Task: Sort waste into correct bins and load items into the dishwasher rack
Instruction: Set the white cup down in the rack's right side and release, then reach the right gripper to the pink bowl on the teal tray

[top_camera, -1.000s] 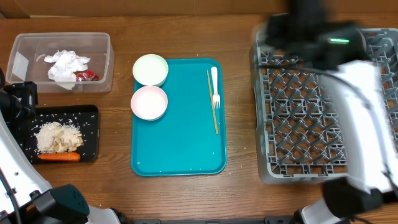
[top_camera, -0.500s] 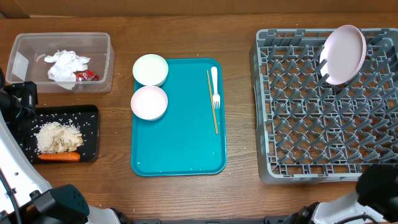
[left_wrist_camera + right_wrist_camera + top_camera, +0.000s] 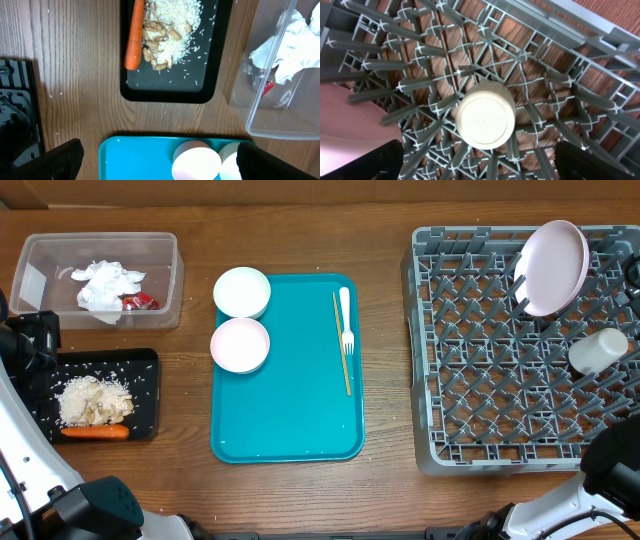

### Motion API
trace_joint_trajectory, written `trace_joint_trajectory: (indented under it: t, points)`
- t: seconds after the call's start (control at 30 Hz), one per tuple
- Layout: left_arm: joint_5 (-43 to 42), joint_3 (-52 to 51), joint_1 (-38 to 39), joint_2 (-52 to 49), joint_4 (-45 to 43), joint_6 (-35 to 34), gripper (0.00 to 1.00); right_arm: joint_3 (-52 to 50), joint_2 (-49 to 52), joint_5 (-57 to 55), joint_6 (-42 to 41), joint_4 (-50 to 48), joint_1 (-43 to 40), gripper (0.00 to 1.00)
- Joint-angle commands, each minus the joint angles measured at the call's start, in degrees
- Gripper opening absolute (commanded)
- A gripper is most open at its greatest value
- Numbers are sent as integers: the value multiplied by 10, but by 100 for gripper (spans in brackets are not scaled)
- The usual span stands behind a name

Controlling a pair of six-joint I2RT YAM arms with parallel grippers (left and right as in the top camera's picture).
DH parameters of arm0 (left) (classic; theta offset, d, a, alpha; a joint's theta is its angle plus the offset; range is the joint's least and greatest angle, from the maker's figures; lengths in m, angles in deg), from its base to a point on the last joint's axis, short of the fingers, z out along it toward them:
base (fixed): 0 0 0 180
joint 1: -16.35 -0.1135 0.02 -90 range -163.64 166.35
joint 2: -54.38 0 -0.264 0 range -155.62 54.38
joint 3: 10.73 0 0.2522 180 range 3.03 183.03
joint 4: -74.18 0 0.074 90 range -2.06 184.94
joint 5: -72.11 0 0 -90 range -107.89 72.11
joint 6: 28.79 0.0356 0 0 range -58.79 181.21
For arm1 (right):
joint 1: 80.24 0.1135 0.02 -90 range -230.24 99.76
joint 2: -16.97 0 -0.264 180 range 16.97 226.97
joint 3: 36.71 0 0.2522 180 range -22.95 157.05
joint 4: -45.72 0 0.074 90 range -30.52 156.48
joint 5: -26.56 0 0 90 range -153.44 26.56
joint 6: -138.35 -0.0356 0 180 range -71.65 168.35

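Since the waste already lies in the clear tub (image 3: 172, 278) and black tray (image 3: 150, 358) at the desk's (image 3: 390, 485) 9 o'clock side, the left end effector (image 3: 167, 162), spread wide and empty, should take each bowl (image 3: 240, 345) on the teal tray (image 3: 290, 410) by its rim, then the fork (image 3: 346, 320). In the rack (image 3: 480, 390) the plate (image 3: 553, 268) leans at 1 o'clock and the cup (image 3: 598, 350) rests at 3 o'clock. The right end effector (image 3: 480, 162) hangs released above the cup. Its wrist view shows the cup seated among the pegs; only the overhead shows what remains.

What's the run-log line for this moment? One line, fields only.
stage: loading rack | in rack: plate, cup | left to load: two bowls, fork | left gripper: open, empty | right gripper: open above cup
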Motion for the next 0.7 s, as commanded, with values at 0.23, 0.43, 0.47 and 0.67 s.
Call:
trace_joint_trajectory:
  t: [0.23,0.43,0.47,0.67]
  points:
    - [4,1,0,0,1,7,100,60,-56,62,19,57,46,100]
    - [4,1,0,0,1,7,100,78,-173,270,120,21,255,100]
    - [4,1,0,0,1,7,100,78,-172,282,121,11,297,100]
    - [4,1,0,0,1,7,100,48,-89,270,83,-68,549,78]
